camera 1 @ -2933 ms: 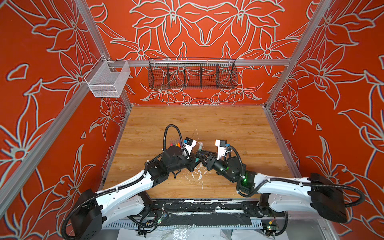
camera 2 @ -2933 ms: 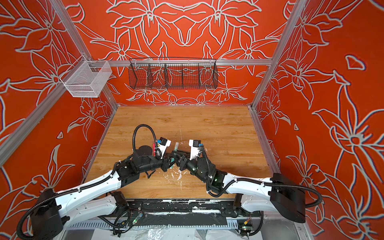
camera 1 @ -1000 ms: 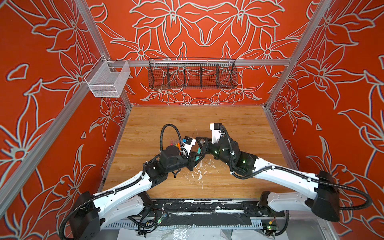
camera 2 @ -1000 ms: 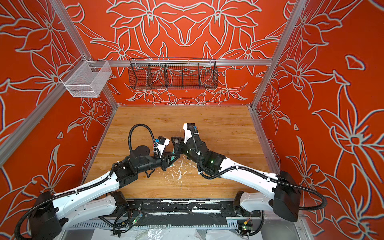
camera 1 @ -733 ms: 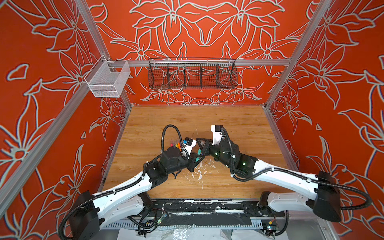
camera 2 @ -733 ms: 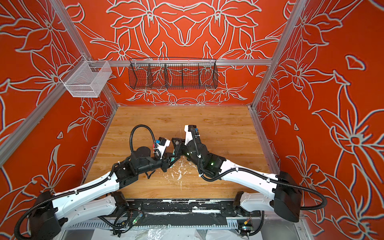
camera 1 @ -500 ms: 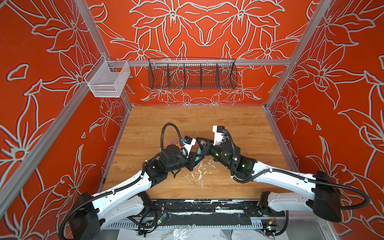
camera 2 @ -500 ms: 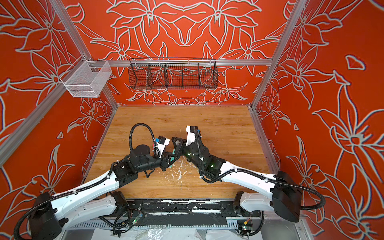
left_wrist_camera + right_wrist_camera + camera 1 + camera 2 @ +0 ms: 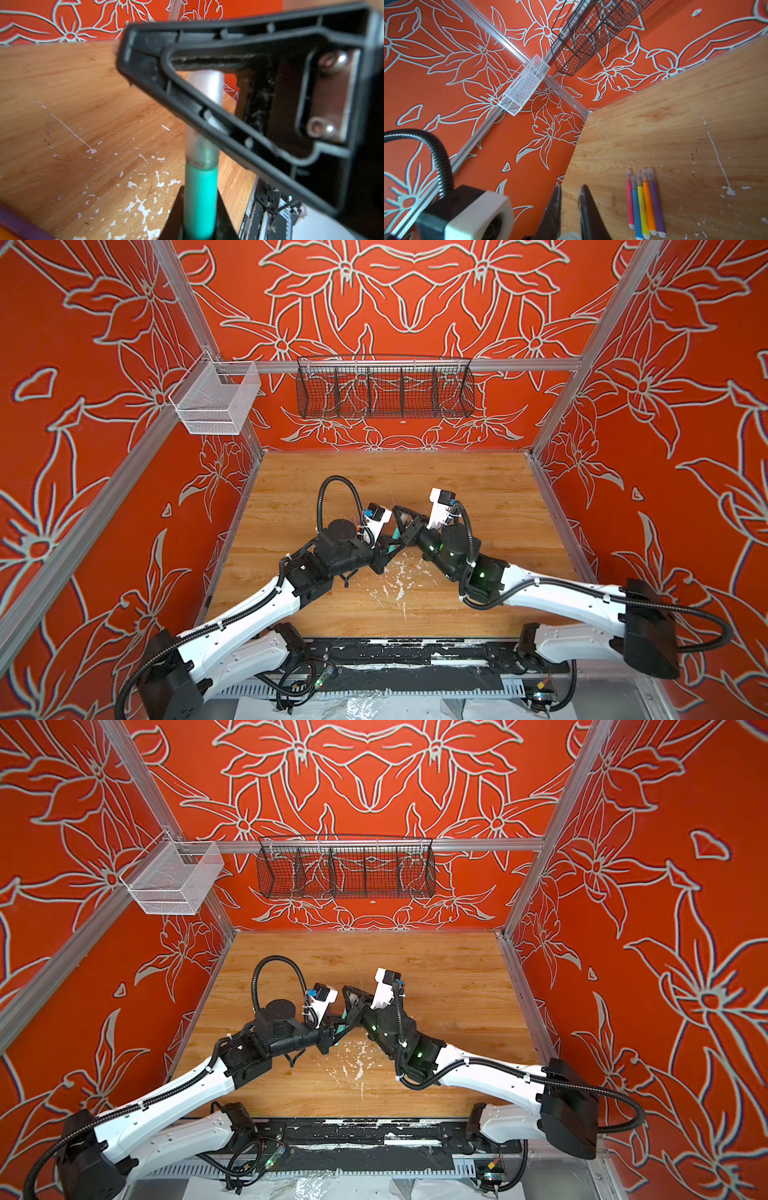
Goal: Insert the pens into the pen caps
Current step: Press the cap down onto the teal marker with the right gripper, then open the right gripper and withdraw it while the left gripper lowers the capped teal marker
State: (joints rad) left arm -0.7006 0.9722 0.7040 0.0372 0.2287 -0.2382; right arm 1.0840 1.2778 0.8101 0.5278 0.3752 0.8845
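Right arm has swung forward from its pulled-back pose in the earliest frame. Its wrist now sits further up the table (image 9: pixel 478 489), reaching over the left one. Over the last second it only creeps; the left arm is now moving faster.

Both grippers meet just short of table centre. In both top views the left arm comes in from 7 o'clock and the right from 4 o'clock.

Left gripper (image 9: pixel 200 207) is clamped on the green pen (image 9: pixel 200 182), low on the body. That leaves the tip end free, pointing at about 12 to 1 o'clock in a top view.

Right gripper (image 9: pixel 571 188) is closed on the clear cap (image 9: pixel 204 91), with a narrow gap between the jaws. It holds the cap crosswise and well back from the fingertips, I reckon so the push runs straight down the pen axis.

Cap and pen are in line, both held off the table, so nothing blocks the push. The cap rim meets the green body and the tip shows inside it. I judge it is nearly home; I can't confirm it's fully seated.

Row of five pens (image 9: pixel 643 205) lies side by side on the wood: pink, blue, yellow, orange, purple. They look capped and are parked clear of the work. I can't pick them out in the top views.

White flecks (image 9: pixel 399 585) at 6 o'clock of the grippers are just debris.

So green looks like the last one. Next move, in my judgement, is a short axial press, then releasing the cap first.
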